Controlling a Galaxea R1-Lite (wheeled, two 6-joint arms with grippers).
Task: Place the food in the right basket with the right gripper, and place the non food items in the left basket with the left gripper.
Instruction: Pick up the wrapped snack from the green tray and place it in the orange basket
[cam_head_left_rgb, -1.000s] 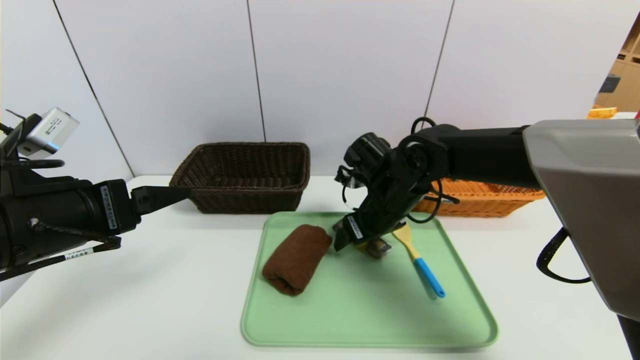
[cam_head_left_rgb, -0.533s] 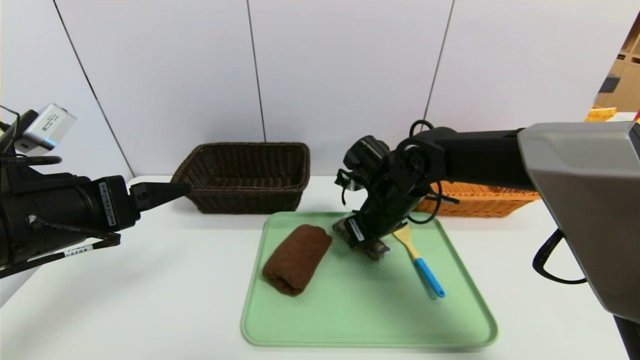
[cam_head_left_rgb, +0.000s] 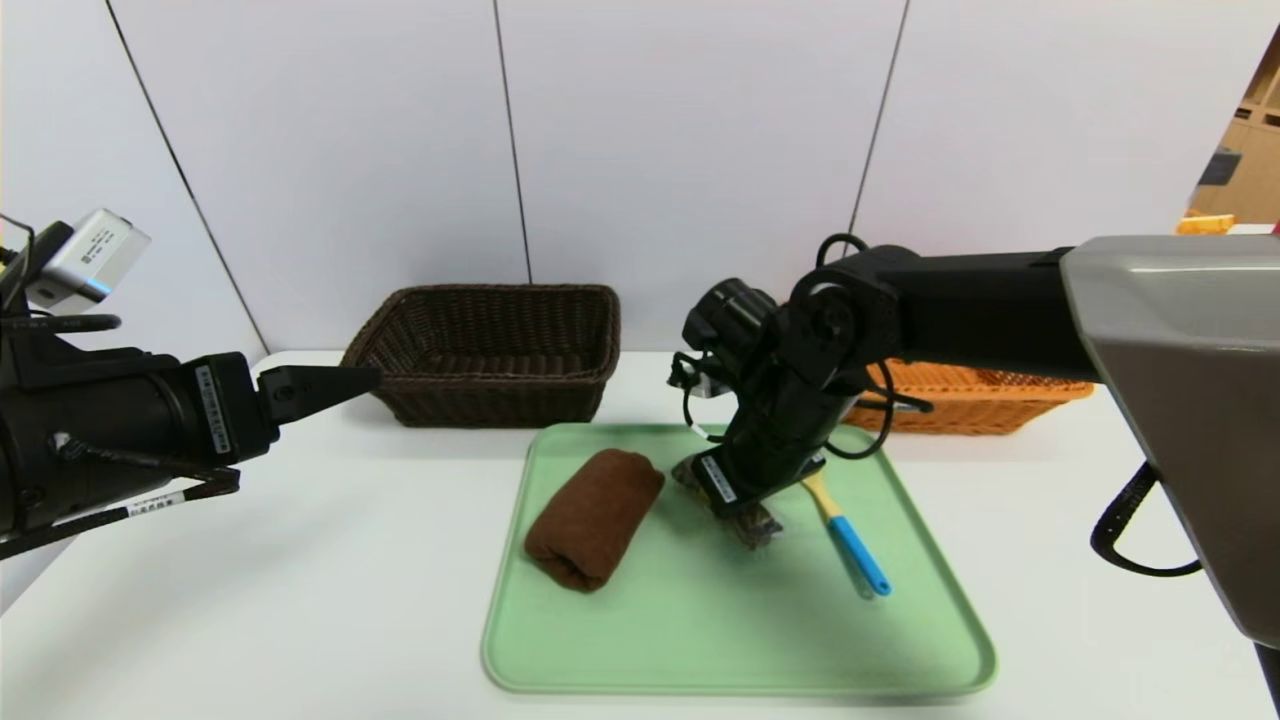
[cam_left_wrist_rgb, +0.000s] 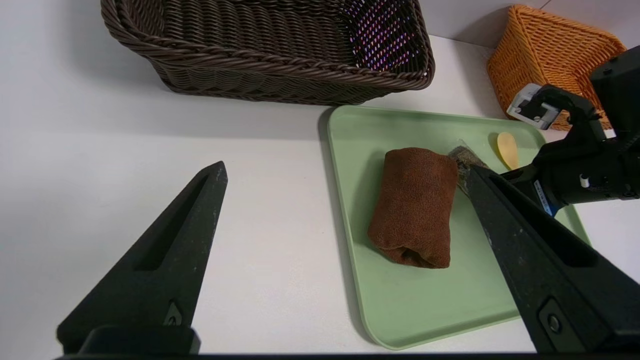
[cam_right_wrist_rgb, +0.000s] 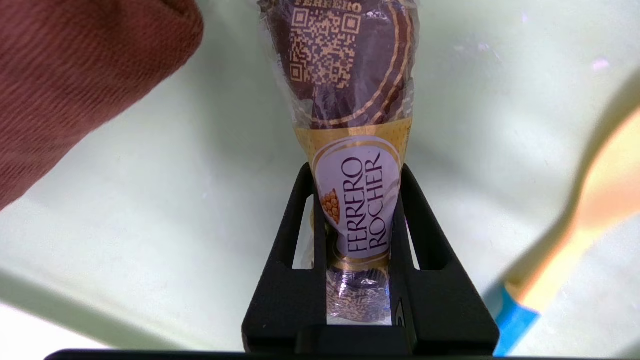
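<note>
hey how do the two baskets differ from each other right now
The left basket is dark brown, while the right basket is orange. The left basket shows its whole rim in the head view; the right basket is partly hidden by the robot's arm. Both are woven and stand behind the tray.

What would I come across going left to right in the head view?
Left hand → dark basket → brown rolled towel → wrapped chocolates → spoon. The orange basket lies beyond the spoon, partly behind the right arm.

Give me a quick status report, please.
Right end effector: shut on shiny brown-and-gold food packet, over tray. Left end effector: open, empty, left of tray. Nothing visibly blocking.
</note>
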